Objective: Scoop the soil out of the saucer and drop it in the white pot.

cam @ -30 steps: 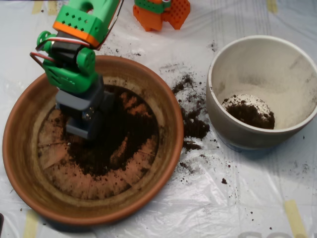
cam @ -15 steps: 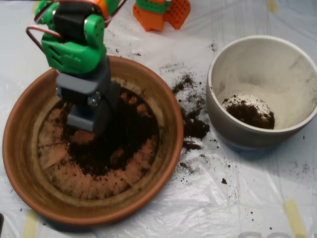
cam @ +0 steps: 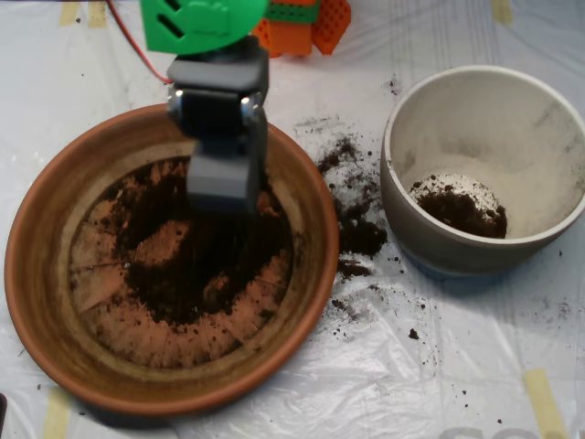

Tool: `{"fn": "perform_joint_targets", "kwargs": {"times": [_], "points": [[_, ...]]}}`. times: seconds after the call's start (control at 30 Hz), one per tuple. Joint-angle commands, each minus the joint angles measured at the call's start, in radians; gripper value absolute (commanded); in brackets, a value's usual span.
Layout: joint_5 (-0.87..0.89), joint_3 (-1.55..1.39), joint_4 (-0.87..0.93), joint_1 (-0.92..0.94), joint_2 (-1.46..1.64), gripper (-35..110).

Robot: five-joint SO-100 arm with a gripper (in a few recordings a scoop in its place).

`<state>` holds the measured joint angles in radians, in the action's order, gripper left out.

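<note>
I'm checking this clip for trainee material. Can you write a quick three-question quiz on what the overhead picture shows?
1. True or false: the white pot already holds some soil.
2. The scoop is above which thing? A) the saucer B) the white pot C) the bare sheet
3. Fill in: spilled soil lies on the plastic sheet between the saucer and the ____.

Key: 1 true; 2 A; 3 white pot
</note>
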<state>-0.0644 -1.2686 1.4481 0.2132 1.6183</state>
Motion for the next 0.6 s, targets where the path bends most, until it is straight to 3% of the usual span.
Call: {"fn": "perform_joint_targets", "kwargs": {"times": [0.0,0.27,0.57], "points": [[-0.02,0.011,0.025,-0.1,0.166,-1],[-0.023,0.15,0.11,-0.336,0.155,-1],[-0.061,0.179,0.084,-0.543,0.089,-1]]}}
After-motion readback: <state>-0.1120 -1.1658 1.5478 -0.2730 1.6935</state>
